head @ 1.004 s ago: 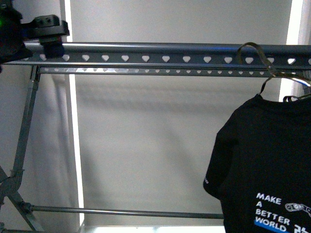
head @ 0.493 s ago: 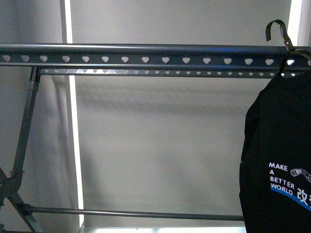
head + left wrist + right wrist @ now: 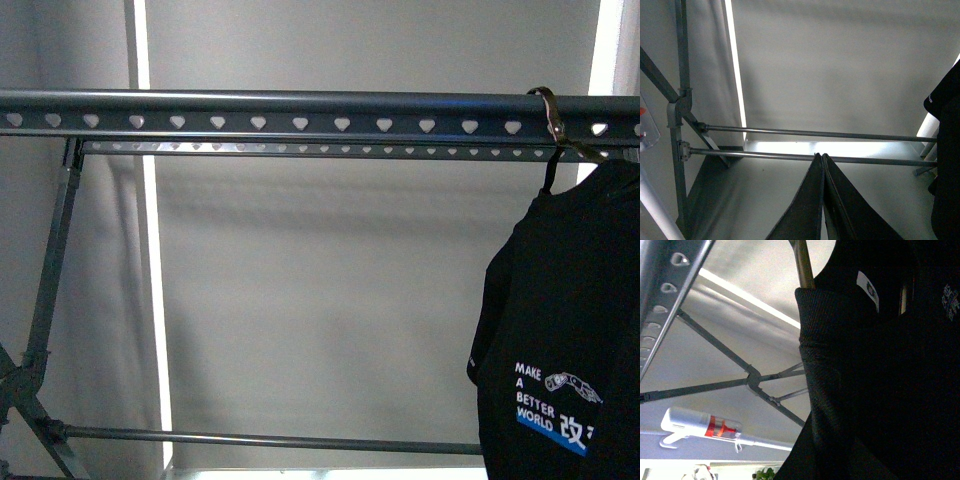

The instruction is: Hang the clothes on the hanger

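Note:
The black T-shirt [image 3: 565,330] printed "MAKE A BETTER WORLD" hangs at the far right of the front view. Its shiny flat metal hook [image 3: 549,110] curls over the dark-grey rail with heart-shaped holes [image 3: 300,112]. In the right wrist view the T-shirt [image 3: 880,365] fills the right half of the frame, with collar and white label visible; my right gripper is shut on it, its fingers hidden in the fabric. The rail [image 3: 665,295] shows beside it. My left gripper [image 3: 822,156] is shut and empty, low down, in front of two thin round bars. The shirt's edge [image 3: 945,130] shows in the left wrist view.
A thin plain round bar [image 3: 270,438] runs low across the rack. The slanted rack leg [image 3: 45,290] stands at left, with cross braces [image 3: 752,377]. A white and red handheld device [image 3: 702,429] hangs behind. Bright light strips line the wall.
The T-shirt's hook has come down from above the rail and now sits over it. The shirt has shifted slightly left and lower. My left arm left the front view a second ago.

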Action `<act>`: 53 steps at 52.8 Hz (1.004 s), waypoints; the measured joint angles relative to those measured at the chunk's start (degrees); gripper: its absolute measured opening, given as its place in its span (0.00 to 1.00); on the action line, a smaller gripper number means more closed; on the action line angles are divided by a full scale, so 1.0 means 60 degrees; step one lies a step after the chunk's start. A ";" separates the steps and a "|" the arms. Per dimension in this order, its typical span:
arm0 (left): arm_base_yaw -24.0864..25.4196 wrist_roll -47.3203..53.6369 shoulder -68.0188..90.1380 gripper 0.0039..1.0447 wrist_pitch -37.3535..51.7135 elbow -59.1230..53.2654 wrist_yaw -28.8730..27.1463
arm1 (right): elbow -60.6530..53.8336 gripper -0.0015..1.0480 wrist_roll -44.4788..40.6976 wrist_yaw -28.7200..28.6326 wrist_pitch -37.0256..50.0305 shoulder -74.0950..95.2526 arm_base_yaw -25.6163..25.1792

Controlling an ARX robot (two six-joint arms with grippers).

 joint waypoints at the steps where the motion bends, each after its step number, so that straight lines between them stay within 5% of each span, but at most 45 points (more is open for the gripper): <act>1: 0.0000 0.0000 -0.0102 0.03 -0.0029 -0.0076 0.0000 | -0.0076 0.03 0.0000 0.0029 0.0018 0.0000 0.0007; 7: 0.0000 0.0000 -0.0739 0.03 -0.0255 -0.0481 0.0000 | -0.0539 0.05 -0.0051 0.0135 0.0291 -0.0018 0.0022; 19: 0.0000 0.0000 -0.2007 0.03 -0.0965 -0.1049 0.0000 | -0.2215 0.45 -0.1727 0.1967 0.2288 -0.1235 0.0233; 33: 0.0000 0.0011 -0.3264 0.03 -0.1515 -0.1639 0.0000 | -0.6244 0.94 -0.3042 0.3326 0.5501 -0.6360 0.0769; 39: 0.0000 0.0022 -0.3923 0.03 -0.2109 -0.1643 -0.0004 | -0.8222 0.89 -0.4543 0.4849 0.5082 -0.9238 0.1654; 43: 0.0000 0.0025 -0.4459 0.03 -0.2575 -0.1643 0.0000 | -0.8411 0.72 -0.5614 0.5493 0.2455 -1.0520 0.1763; 53: 0.0000 0.0025 -0.5461 0.03 -0.3577 -0.1643 -0.0004 | -1.0306 0.34 -0.6182 0.5555 0.2503 -1.1326 0.1778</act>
